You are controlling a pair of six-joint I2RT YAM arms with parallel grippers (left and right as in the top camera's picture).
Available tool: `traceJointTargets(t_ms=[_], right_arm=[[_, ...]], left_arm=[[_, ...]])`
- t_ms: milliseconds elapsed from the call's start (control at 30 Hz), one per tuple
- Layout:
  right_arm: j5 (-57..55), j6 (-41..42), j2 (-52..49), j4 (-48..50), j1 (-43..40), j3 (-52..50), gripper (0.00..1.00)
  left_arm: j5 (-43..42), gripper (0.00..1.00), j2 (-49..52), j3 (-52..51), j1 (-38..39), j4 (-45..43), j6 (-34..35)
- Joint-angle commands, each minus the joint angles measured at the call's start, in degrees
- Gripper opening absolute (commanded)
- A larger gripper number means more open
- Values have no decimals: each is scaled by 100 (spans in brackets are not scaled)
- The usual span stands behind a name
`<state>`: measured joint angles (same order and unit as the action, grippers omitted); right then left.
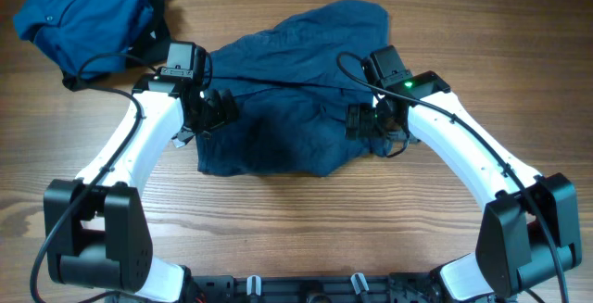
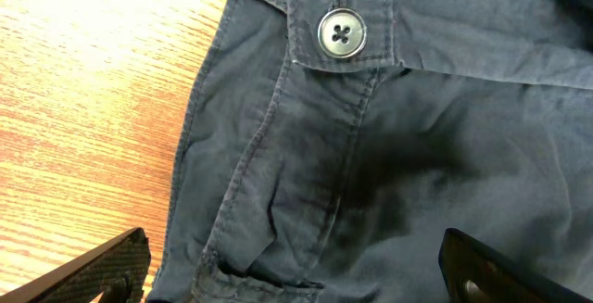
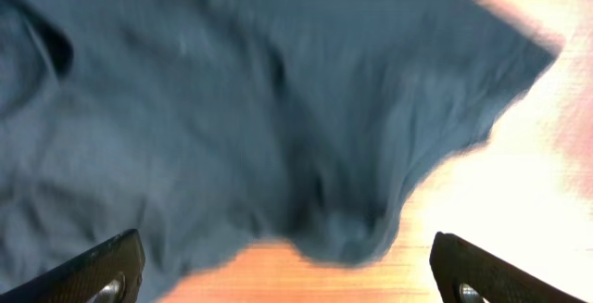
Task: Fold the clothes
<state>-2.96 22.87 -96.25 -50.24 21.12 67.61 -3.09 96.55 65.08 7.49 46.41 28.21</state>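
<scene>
Hovering over navy shorts (image 1: 278, 127), both arms. Left gripper (image 1: 211, 110) spread wide, holding nothing; waistband button (image 2: 341, 34) just ahead of its fingers. Right gripper (image 1: 363, 122) spread too, empty; rumpled hem corner beneath it, wrist view blurred. Judgement: pinch waistband edge and hem edge together, catch both layers, lift evenly. Blue shirt (image 1: 79, 16) heaped beyond left gripper, to its left. Wooden table (image 1: 296, 220) smooth; cloth should slide easily, with room between grippers and arm bases.

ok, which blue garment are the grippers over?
The dark navy shorts mid-table: left gripper and right gripper stand open over them. The brighter blue shirt lies bunched in the far corner.
</scene>
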Motion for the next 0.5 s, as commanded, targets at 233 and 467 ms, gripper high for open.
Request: traceJointTargets(t_ms=[233, 467], right_arm=[[-1060, -601, -1086, 380, -9, -37, 99], [-1082, -570, -1329, 570, -9, -35, 100]], left_arm=[[-1886, 100, 74, -35, 2, 116, -555], [-1937, 98, 74, -35, 374, 125, -555]])
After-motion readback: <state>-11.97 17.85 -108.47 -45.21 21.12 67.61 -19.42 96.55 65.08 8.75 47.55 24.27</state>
